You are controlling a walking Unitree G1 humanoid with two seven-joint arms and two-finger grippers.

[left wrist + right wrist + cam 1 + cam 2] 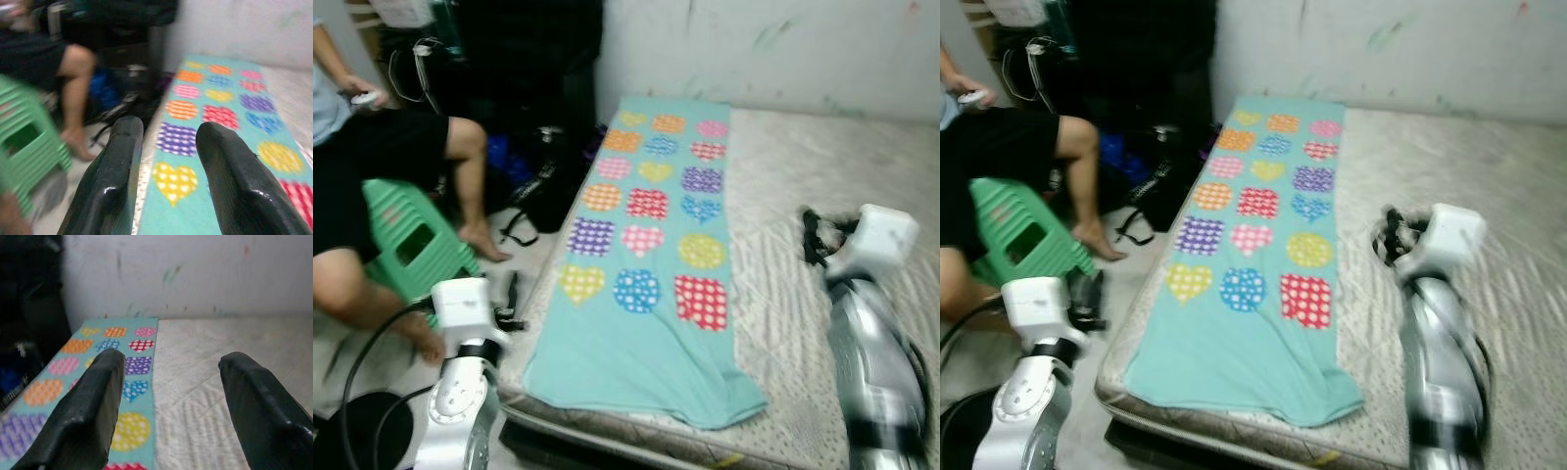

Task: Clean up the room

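Both grippers hang with fingers spread, holding nothing: the left gripper [166, 171] over the mattress [822, 186] edge, the right gripper [168, 401] above bare mattress. Between them the teal blanket [646, 245] with dotted hearts lies flat along the mattress's left side, beside a seated person [372, 186] on a green stool [406, 240].

Seated person [372, 186] on green stool [411, 240] — black bags [543, 181], marked wall [773, 44]

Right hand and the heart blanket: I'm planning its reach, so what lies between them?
Only bare quilted mattress separates the right hand from the teal blanket; nothing else lies there, seen in both eye views.
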